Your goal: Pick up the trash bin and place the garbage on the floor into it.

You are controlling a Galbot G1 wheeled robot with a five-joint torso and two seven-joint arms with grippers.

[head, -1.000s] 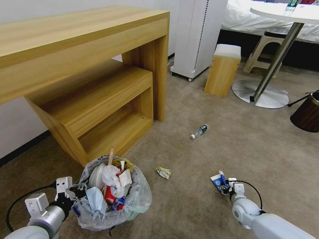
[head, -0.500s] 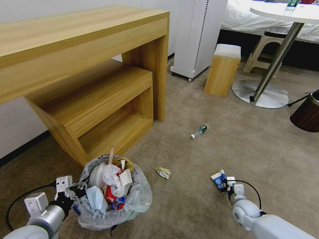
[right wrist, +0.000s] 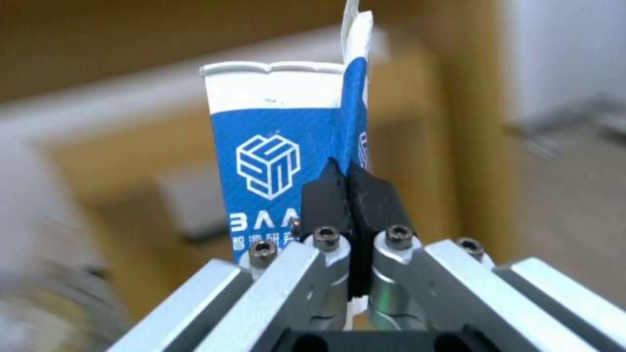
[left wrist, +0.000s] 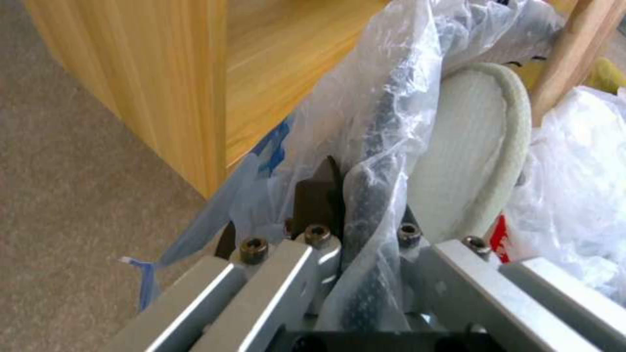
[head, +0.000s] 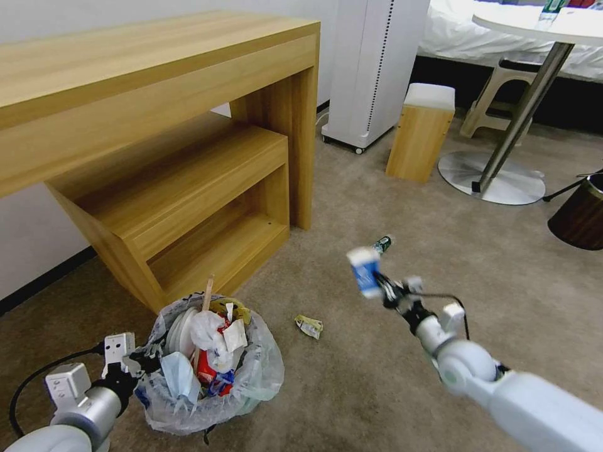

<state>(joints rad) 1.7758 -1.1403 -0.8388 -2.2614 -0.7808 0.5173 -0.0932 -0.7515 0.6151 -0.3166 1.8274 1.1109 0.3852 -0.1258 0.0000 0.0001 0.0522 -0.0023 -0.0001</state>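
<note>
Right end effector (head: 380, 290) has lifted the blue-white carton (head: 364, 271) off the floor (head: 352, 376), pinched tight; left end effector (head: 135, 365) clamps the trash bin (head: 210, 367) rim; carton now right of the bin, deposit pending.

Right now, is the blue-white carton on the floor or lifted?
Lifted: the right gripper pinches the blue-white carton in the air above the floor.

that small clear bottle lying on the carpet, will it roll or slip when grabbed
The small clear bottle lies on its side, so a nudge would probably roll it. It looks light and smooth, so a pincer may slip; the short-pile carpet should slow it.
</note>
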